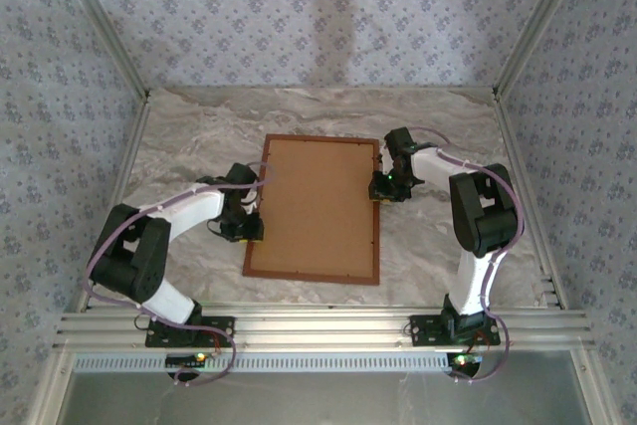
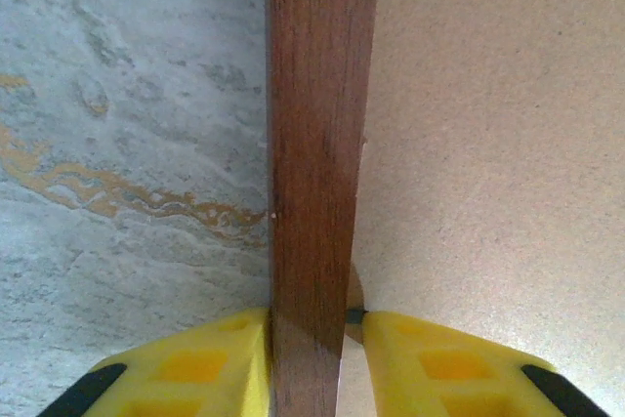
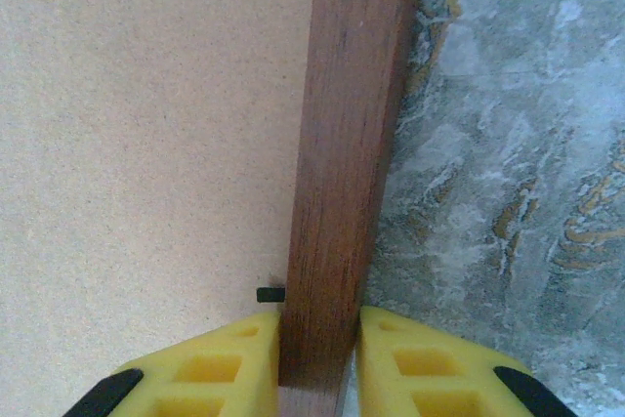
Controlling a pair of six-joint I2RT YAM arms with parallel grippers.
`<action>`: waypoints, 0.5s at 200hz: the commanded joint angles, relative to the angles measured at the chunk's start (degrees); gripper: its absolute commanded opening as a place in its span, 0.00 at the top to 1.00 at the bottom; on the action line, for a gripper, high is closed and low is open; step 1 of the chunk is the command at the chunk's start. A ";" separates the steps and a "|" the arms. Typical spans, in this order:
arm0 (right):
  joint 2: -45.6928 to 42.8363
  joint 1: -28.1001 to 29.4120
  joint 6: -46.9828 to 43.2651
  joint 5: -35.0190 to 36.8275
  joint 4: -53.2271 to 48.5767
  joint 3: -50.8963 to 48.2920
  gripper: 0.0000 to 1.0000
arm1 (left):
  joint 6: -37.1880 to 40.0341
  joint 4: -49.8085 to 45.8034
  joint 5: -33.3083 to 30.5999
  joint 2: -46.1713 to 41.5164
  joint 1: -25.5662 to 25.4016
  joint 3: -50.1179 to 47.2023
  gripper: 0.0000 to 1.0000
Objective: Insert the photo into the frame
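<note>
One reddish-brown frame (image 1: 311,276) lies flat at the middle of the grey marbled table (image 1: 199,136), back up, with a plain brown backing board (image 1: 317,206) filling its opening. At its 3 o'clock side the right gripper (image 1: 380,189) pinches the rail between yellow fingers (image 3: 205,368). At 9 o'clock the left gripper (image 1: 249,226) straddles the opposite rail narrowly, though I cannot tell whether it grips. Pale wallpaper (image 1: 299,17) with small blue sprigs encloses the table at 9, 12 and 3 o'clock, and aluminium rails (image 1: 318,330) cross at 6 o'clock.

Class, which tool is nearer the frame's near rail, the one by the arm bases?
Left. The left tool straddles the frame's left rail toward its near end; the right tool grips the right rail farther up.
</note>
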 commanded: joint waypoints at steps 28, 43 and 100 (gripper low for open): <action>2.27 1.09 -1.36 -0.36 -0.60 -0.29 0.75 | -1.66 3.64 -5.12 -2.92 -1.72 -0.80 0.58; 2.06 1.01 -1.27 -0.38 -0.60 -0.19 0.75 | -1.93 4.15 -7.85 -6.81 -1.71 -0.99 0.51; 0.60 0.69 1.08 -1.85 2.26 0.06 0.75 | -0.84 13.52 -0.07 -15.26 -2.45 -3.59 0.40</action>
